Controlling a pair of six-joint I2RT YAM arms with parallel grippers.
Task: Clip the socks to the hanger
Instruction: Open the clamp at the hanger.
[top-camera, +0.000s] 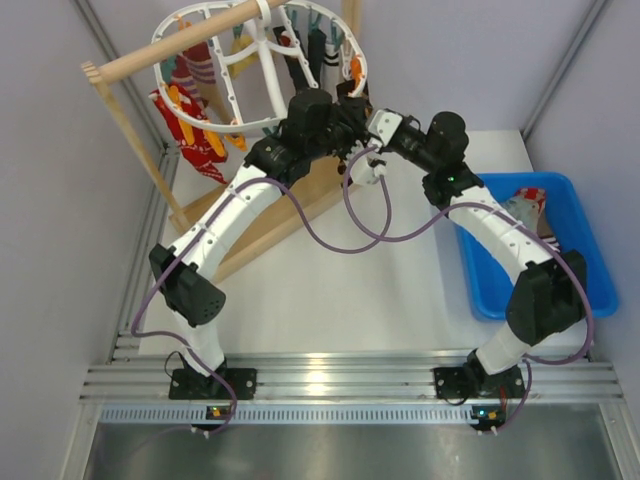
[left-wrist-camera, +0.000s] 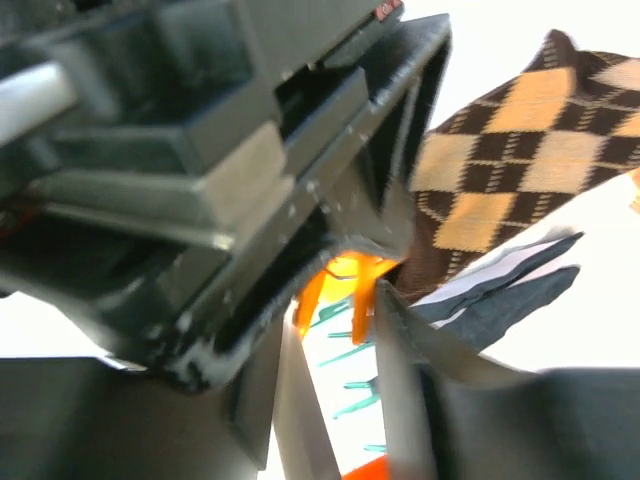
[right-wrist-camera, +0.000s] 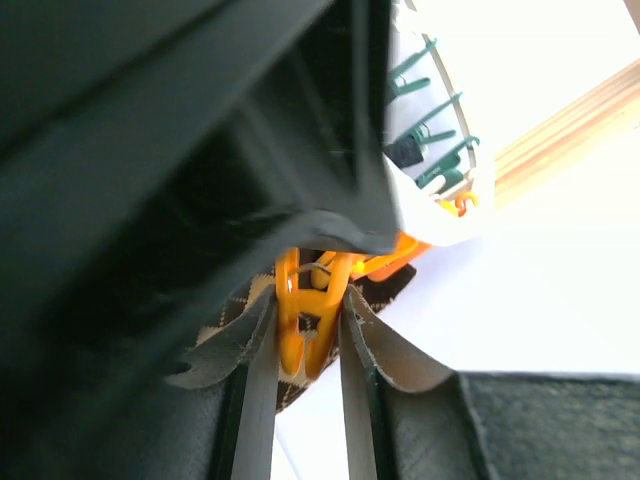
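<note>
The white hanger (top-camera: 243, 128) hangs from a wooden rod at the back left, and both grippers meet at its right rim. My right gripper (right-wrist-camera: 310, 300) is shut on an orange clip (right-wrist-camera: 305, 325), squeezing its two legs. The brown-and-black argyle sock (right-wrist-camera: 292, 385) lies right behind that clip. In the left wrist view the same sock (left-wrist-camera: 520, 170) hangs to the right of the right arm's dark body. My left gripper (left-wrist-camera: 335, 310) has two orange clip legs (left-wrist-camera: 358, 300) between its fingertips, closing on both. From above, the left gripper (top-camera: 350, 122) and right gripper (top-camera: 374, 128) nearly touch.
Red patterned (top-camera: 190, 130) and dark socks (top-camera: 300, 55) hang on the hanger's far clips. The wooden rack's rod (top-camera: 180, 45) and base (top-camera: 290, 215) stand at back left. A blue bin (top-camera: 500, 290) at the right holds more socks (top-camera: 525, 205). Teal clips (right-wrist-camera: 440, 165) dangle beside.
</note>
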